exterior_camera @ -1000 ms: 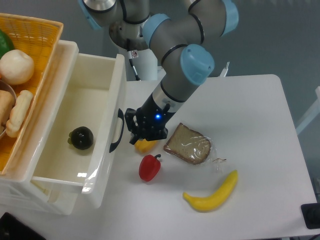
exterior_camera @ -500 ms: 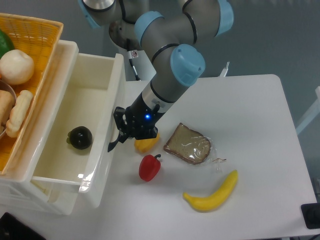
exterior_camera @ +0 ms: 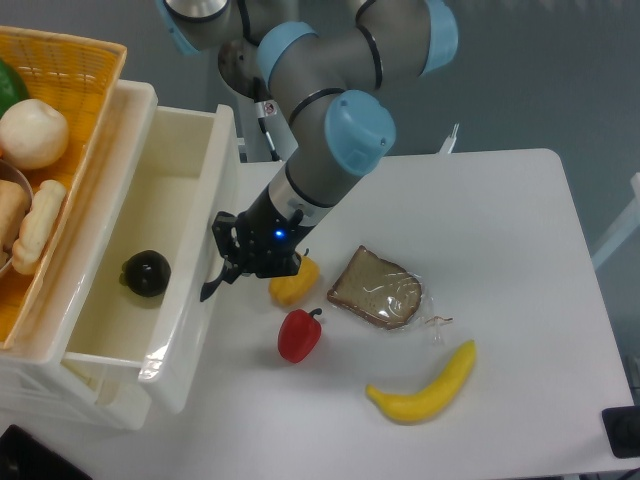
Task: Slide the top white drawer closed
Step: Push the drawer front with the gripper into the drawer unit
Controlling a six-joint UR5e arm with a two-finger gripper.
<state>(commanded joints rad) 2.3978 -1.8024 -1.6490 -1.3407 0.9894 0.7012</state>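
Note:
The top white drawer [exterior_camera: 205, 200] stands partly open, its front facing right. Its curved black handle [exterior_camera: 209, 289] shows just below the gripper. My gripper [exterior_camera: 226, 262] presses against the drawer front at the handle. Its dark fingers blend with the handle, so I cannot tell whether they are open or shut. A dark round fruit [exterior_camera: 146, 273] lies inside the drawer.
A yellow wicker basket [exterior_camera: 85, 75] of food sits on the cabinet top. On the table lie a small yellow pepper [exterior_camera: 294, 285], a red pepper [exterior_camera: 299, 335], a bagged bread slice [exterior_camera: 377, 287] and a banana [exterior_camera: 425, 386]. The cabinet's lower part [exterior_camera: 90, 395] shows at bottom left.
My gripper has moved left against the drawer front, and the drawer has slid left into the cabinet. The dark fruit inside has shifted left with it.

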